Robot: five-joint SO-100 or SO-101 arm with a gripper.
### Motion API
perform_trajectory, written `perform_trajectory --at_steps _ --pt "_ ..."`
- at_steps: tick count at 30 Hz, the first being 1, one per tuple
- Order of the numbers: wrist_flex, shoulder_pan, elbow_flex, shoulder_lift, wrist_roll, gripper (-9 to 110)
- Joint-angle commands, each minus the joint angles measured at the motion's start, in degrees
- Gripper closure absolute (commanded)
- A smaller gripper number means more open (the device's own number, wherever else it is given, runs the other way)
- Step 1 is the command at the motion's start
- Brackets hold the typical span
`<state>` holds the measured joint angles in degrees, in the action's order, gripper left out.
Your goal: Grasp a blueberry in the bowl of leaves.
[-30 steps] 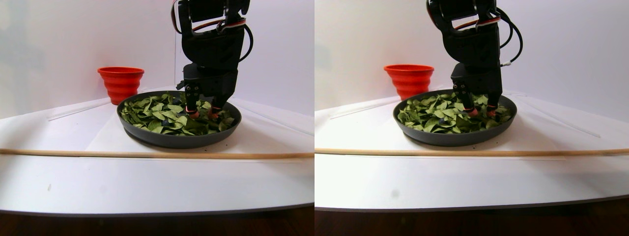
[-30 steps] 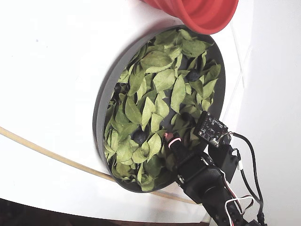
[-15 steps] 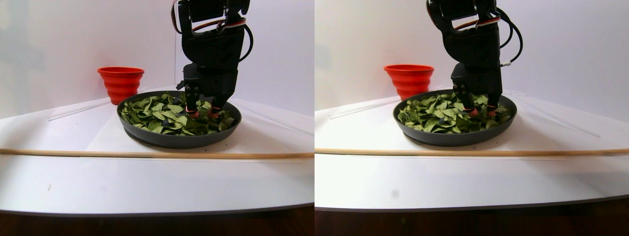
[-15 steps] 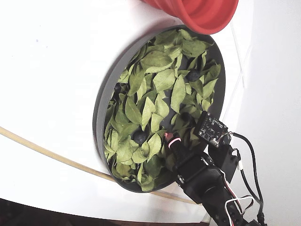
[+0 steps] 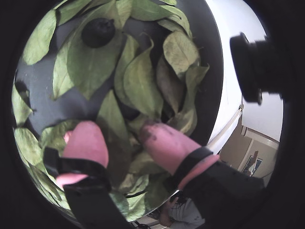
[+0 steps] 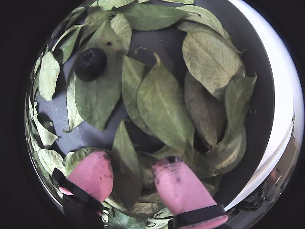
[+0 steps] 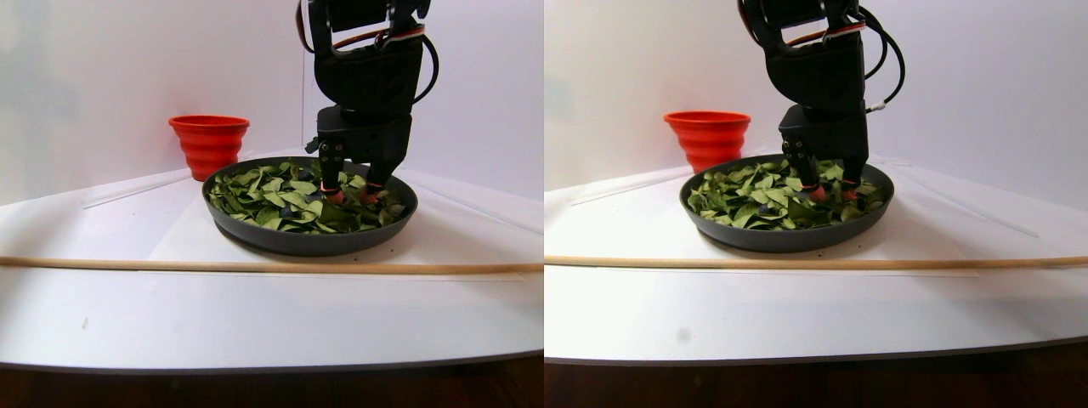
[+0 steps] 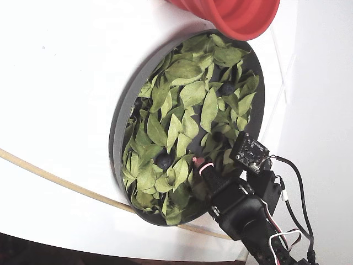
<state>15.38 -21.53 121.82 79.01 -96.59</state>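
Slanting down into the bowl [image 7: 255,234], end effector [image 6: 136,174] with pink pads [image 6: 93,174] apart and nothing between them but leaves [image 6: 162,102]. Pressing both tips into the leaf layer near the bowl's rim (right of centre in the stereo pair view). Lying uncovered on a broad leaf ahead of the tips, blueberry [image 6: 90,63], up and to the left in both wrist views, well apart from either pad. Showing again in a wrist view as a dark round shape [image 5: 97,32] among the green. Sitting in a dark gap among leaves in the fixed view, possibly the same berry [image 8: 164,160], though too small to be sure. Standing behind the bowl on the white desk [image 7: 127,306], a red cup [image 7: 208,143]. Running across the desk in front of the bowl, a thin wooden rod [image 7: 170,265].
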Motion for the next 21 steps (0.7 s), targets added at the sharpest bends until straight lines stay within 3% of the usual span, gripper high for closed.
perform_trajectory --at_steps 1,21 --pt "-0.4 -0.7 0.1 6.7 0.4 85" --pt "-4.0 0.4 -1.1 12.4 1.8 85"
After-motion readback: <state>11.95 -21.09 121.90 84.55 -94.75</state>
